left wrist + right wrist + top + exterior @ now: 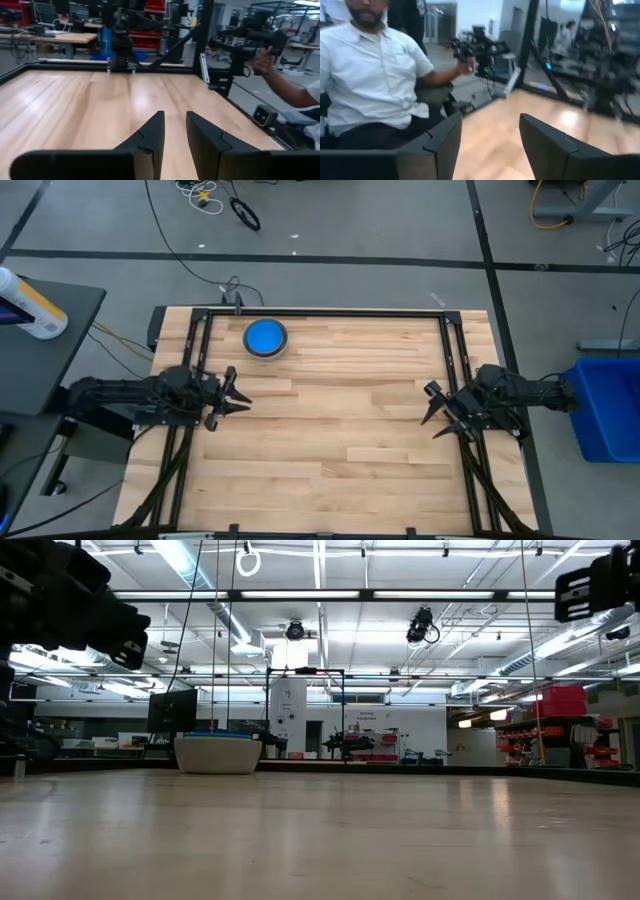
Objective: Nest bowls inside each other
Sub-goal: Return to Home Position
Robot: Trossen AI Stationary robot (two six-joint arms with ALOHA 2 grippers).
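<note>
bowl stack [265, 338] nr far-left corner

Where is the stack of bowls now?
In the high view, the bowl stack sits near the top edge of the table, left of centre, apart from the left gripper.

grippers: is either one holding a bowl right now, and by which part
Nothing is held. The left gripper and right gripper are both open and empty, apart from the bowl stack.

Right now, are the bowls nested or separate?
Nested: one upright stack, light blue bowl inside grey bowl; any between hidden. Left gripper, right gripper wait aside.
</note>
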